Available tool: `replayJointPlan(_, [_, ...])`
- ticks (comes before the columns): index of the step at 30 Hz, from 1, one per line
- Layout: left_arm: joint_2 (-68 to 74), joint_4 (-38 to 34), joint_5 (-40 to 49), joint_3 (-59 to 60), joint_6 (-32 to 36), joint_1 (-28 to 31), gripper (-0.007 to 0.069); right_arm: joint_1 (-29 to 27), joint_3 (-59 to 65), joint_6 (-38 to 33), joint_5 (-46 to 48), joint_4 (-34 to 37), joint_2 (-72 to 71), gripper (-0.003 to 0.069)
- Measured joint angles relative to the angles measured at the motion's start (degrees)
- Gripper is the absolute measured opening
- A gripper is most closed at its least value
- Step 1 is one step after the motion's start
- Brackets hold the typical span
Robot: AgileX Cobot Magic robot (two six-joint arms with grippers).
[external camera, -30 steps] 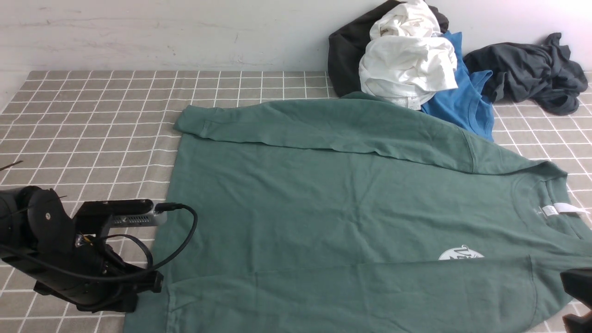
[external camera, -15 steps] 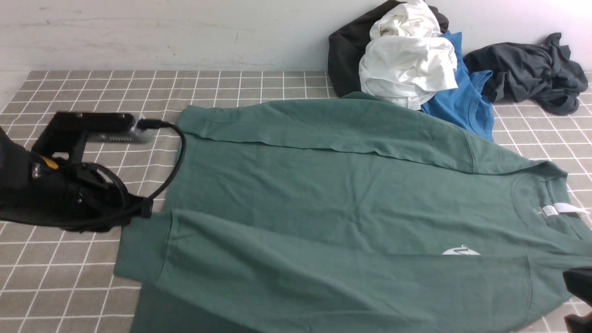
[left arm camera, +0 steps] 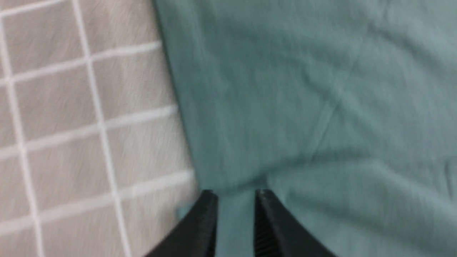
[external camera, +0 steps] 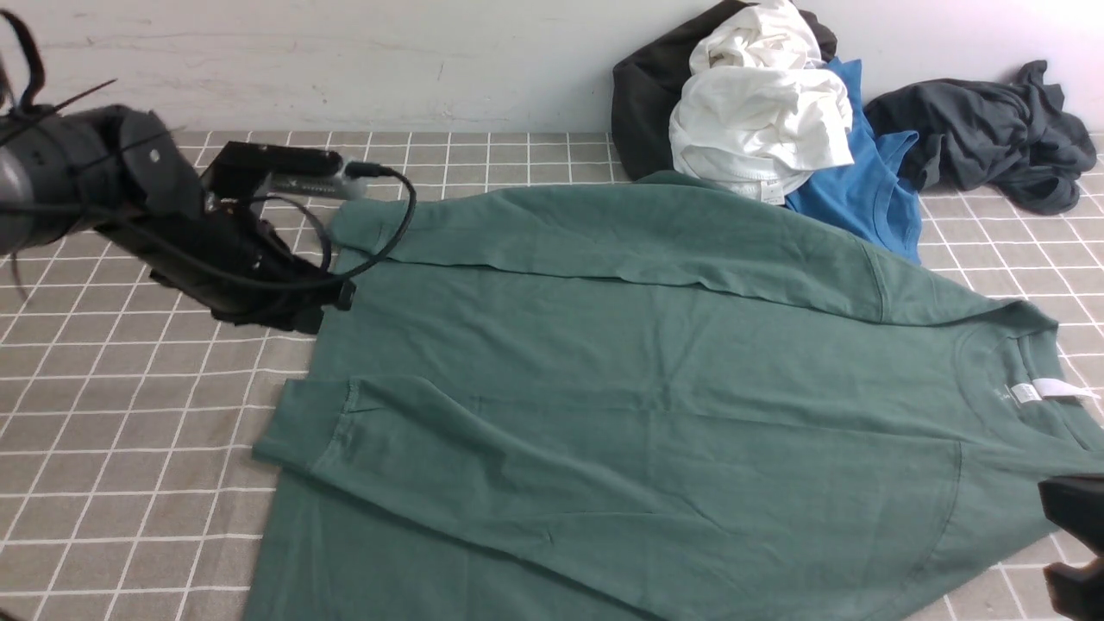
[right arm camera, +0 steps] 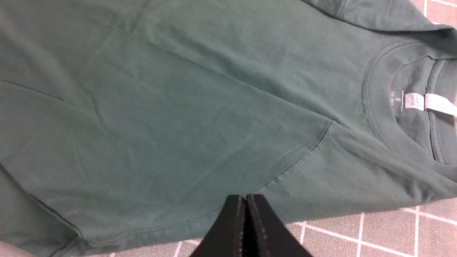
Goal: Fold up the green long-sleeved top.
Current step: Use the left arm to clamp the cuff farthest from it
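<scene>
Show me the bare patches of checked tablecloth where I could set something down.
The widest bare patch is the near-left grey checked tablecloth, bordered on its right by the dark-green long-sleeved cotton top. A narrow strip runs along the white wall, between the black left arm and the crumpled garment heap. That far-right corner is crowded with white, blue and dark grey clothes.

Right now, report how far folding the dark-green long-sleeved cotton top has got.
Done: far sleeve and near sleeve lie folded across the dark-green cotton top. In hand: nothing; left gripper open, right gripper shut, both empty. Left: folding the body itself.
</scene>
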Motion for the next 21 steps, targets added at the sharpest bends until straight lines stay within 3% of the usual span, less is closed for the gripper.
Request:
replayJointPlan(4, [10.5,0.4,2.1,-17.0,-3.8,1.5,0.0359,0.0,0.6,0.0,-0.1,0.0,0.3,-0.0011])
replayJointPlan(11, [27.4,2.0,2.1,-38.0,-11.9,3.6,0.0403,0.0,4.7,-0.1,-3.6,0.0,0.3,-0.0011])
replayJointPlan(18, [38.3,0.9,1.1,-50.9,-11.9,3.7,0.0347,0.0,7.6,-0.9,-7.8,-0.1,0.3,-0.0011])
replayJointPlan(21, [39.8,0.6,1.3,-53.8,-11.7,3.7,0.0194,0.0,8.2,-0.9,-9.2,-1.2,0.3,-0.0011])
